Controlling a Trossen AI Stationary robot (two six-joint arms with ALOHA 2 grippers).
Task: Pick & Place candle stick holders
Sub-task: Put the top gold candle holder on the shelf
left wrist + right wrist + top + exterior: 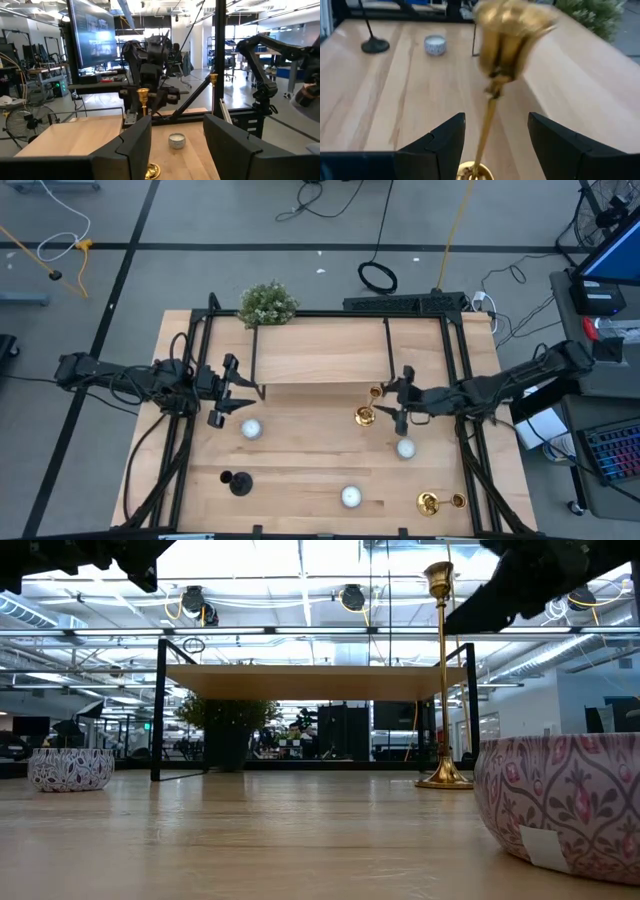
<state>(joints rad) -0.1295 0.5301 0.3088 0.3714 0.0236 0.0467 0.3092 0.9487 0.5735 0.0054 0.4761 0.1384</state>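
Note:
A gold candle stick holder (366, 416) stands upright on its round base near the table's middle right; it also shows in the low view (443, 670). My right gripper (496, 120) is open, its fingers on either side of the thin stem (487, 117) without touching it. A second gold holder (430, 502) stands at the near right. A black holder (238, 482) stands at the near left. My left gripper (235, 392) hangs open above the table's left side, with nothing between its fingers (135, 145).
A raised wooden shelf (320, 350) on black legs spans the far middle, with a green plant (268, 303) at its far left corner. Three small patterned candle tins (250, 430) (405, 448) (350, 497) sit on the table. Black frame rails run along both sides.

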